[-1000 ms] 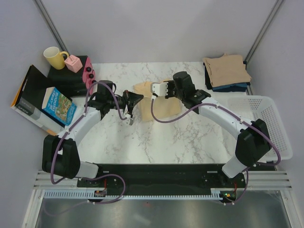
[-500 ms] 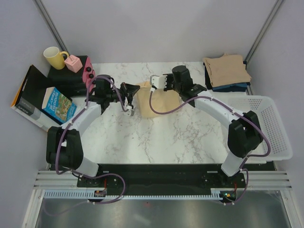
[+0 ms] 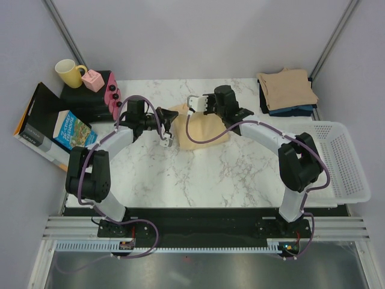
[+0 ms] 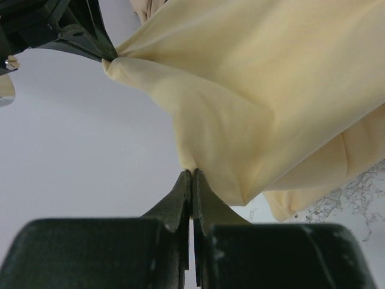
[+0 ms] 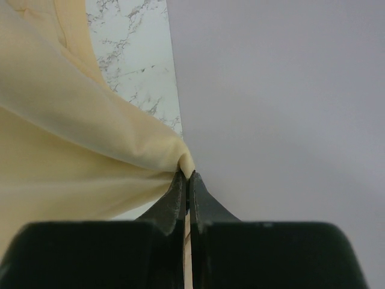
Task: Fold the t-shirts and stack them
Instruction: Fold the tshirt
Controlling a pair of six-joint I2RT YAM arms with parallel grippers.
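A pale yellow-cream t-shirt hangs bunched over the back middle of the marble table. My left gripper is shut on its left edge; in the left wrist view the jaws pinch a fold of the cloth. My right gripper is shut on the edge just to the right; in the right wrist view the jaws pinch a corner of the shirt. The right gripper's fingers also show in the left wrist view. A folded tan-beige shirt tops a stack of dark navy/teal and black ones at the back right.
A white mesh basket stands at the right edge. At the back left are a yellow mug, a pink block, a black box and books. Grey walls close the back and sides.
Both grippers have moved toward the back of the table with the cream shirt held between them. The shirt's lower part has been drawn back with them.
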